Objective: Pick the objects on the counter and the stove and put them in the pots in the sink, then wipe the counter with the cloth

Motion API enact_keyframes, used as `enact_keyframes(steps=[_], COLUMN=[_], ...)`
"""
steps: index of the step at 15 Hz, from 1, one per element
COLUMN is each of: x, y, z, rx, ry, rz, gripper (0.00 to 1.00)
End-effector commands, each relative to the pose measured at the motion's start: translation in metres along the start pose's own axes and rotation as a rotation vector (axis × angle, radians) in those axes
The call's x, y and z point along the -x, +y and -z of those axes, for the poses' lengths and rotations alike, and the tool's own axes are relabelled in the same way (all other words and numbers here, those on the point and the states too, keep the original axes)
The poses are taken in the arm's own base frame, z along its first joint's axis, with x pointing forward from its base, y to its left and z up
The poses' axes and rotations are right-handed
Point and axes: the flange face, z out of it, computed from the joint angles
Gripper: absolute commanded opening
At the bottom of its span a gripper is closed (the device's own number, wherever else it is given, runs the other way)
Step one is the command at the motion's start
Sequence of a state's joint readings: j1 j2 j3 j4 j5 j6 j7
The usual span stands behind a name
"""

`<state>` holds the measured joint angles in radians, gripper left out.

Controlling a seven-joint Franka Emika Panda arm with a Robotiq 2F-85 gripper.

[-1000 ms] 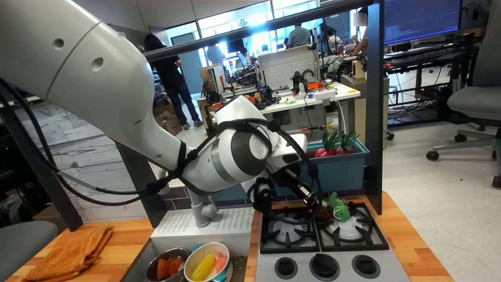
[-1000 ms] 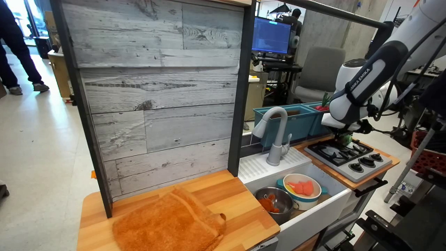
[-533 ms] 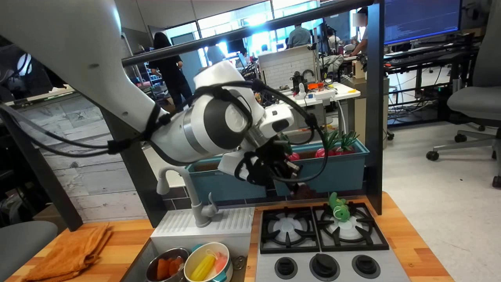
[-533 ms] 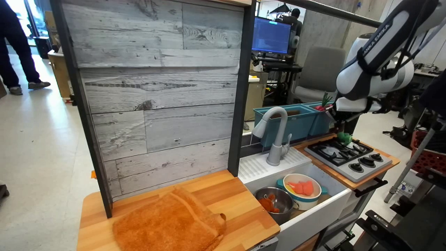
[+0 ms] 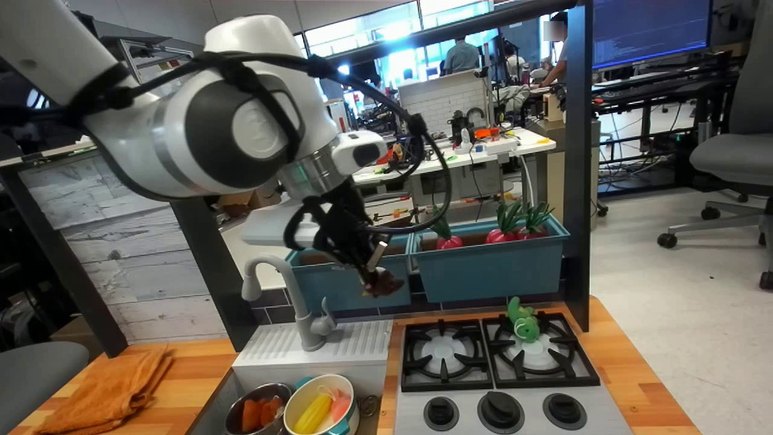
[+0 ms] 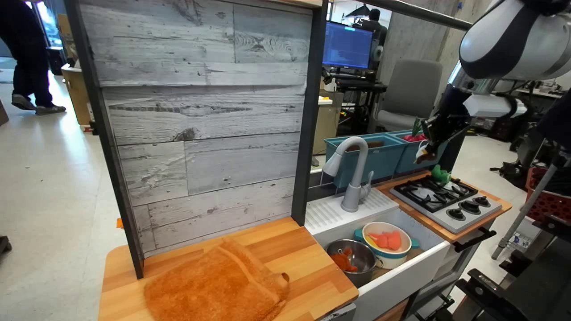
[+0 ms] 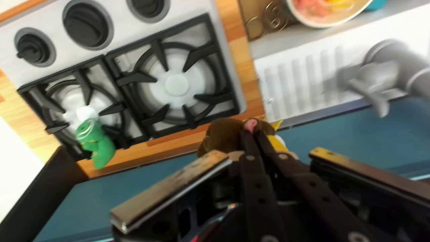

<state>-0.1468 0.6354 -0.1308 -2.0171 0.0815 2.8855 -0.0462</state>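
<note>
1. Gripper (image 5: 372, 273): fingers (image 7: 251, 168) almost together, pinched on the brown toy (image 7: 220, 137); yellow and white bits show beside the brown, partly hidden.
2. Brown toy up in the air, above counter height; shows in front of the teal troughs (image 5: 495, 275) in both exterior views. In an exterior view it's right of the faucet (image 5: 290, 284), left of the green toy. Touching a trough or not: can't tell.
3. Green toy (image 5: 524, 323): at the far edge of the stove's right burner, well apart from the gripper.
4. Stove (image 5: 532, 402): right of the sink, two black grates far, three black knobs near.
5. Sink (image 6: 403, 278): centre, both pots inside, side by side.
6. Metal pot (image 6: 363, 277): left one, orange toys (image 5: 261, 412) in it.
7. White pot (image 6: 394, 263): right one, teal handles; yellow toy (image 5: 314, 414) and pink toy (image 5: 340, 403) in it, close together.
8. Cloth (image 6: 218, 285): orange, lying flat on the left counter (image 6: 316, 272), left of the sink, well apart from the gripper.
9. Troughs far, behind sink and stove; radishes (image 5: 500, 236) in the right one.
</note>
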Motion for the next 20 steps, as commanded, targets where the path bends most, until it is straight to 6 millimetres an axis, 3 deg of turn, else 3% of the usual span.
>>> enact_keyframes(steps=[1, 4, 7, 12, 17, 18, 19, 20], x=[0.065, 0.107, 0.138, 0.167, 0.182, 0.181, 0.177, 0.175], y=[-0.046, -0.088, -0.12, -0.139, -0.157, -0.159, -0.161, -0.161], z=[0.016, 0.002, -0.024, -0.063, -0.078, -0.079, -0.08, -0.08], rx=[-0.109, -0.177, -0.186, -0.182, -0.274, -0.287, -0.295, -0.301], ry=[-0.067, -0.135, -0.093, 0.04, 0.118, 0.153, 0.184, 0.191], rz=[0.161, 0.304, 0.36, 0.428, 0.437, 0.432, 0.424, 0.419], gripper=[0.01, 0.01, 0.01, 0.01, 0.01, 0.29, 0.3, 0.37])
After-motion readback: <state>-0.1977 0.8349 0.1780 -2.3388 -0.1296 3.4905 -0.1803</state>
